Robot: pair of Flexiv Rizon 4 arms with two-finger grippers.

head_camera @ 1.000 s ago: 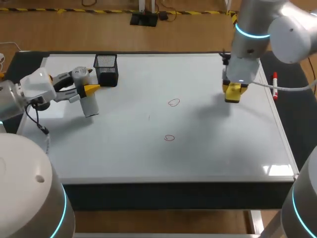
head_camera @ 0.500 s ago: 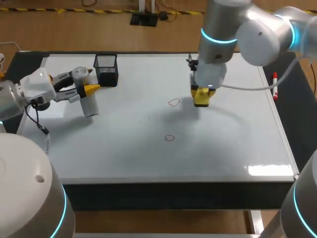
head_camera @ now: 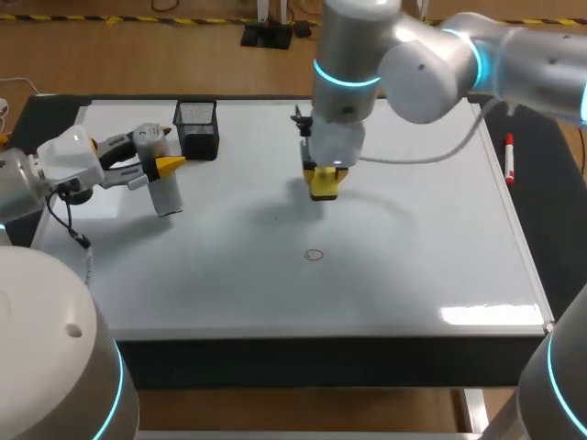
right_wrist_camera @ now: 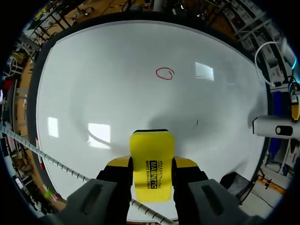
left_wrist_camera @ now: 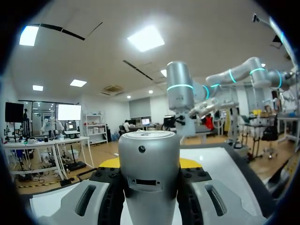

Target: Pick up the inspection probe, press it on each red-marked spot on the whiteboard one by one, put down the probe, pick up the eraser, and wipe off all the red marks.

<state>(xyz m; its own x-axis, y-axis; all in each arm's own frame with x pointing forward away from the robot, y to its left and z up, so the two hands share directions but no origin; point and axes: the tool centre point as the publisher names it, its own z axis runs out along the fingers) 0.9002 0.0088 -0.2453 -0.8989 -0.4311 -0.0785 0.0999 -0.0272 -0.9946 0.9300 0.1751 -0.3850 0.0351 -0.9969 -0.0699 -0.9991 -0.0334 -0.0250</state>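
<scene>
Whiteboard (head_camera: pixel 422 275) lies flat, so all work has to come at it from above. Left gripper (head_camera: pixel 161 169) is parked well off to the side of the right one, aimed level across the board and clenched on the probe (left_wrist_camera: pixel 149 173) from two sides. My read is that it's held out there to keep the wipe path open, though the task wants the probe set down first. Probe is upright with its long axis vertical, flat cap up and lower end toward the board just under the fingers. I can't resolve contact there. Black mesh holder (head_camera: pixel 196 128) stands just beyond that gripper. Right gripper (right_wrist_camera: pixel 151 171) points straight down over the middle of the board, grasping the eraser (right_wrist_camera: pixel 151 150) with a yellow finger on each long side, which leaves the pad face free to meet the surface. Eraser lies flat under the fingers, labelled yellow back up toward the wrist camera. Its long axis is parallel to the board and square to the line between the fingers. I can't confirm pad contact, and the shadow at the leading edge is soft, so I judge it held clear above the surface. Anything directly beneath it is hidden. Its free end points at the one red mark (right_wrist_camera: pixel 164 73) I can see, ahead of the gripper and well apart, but the likely next pass is the other mark, hidden beneath the eraser.
</scene>
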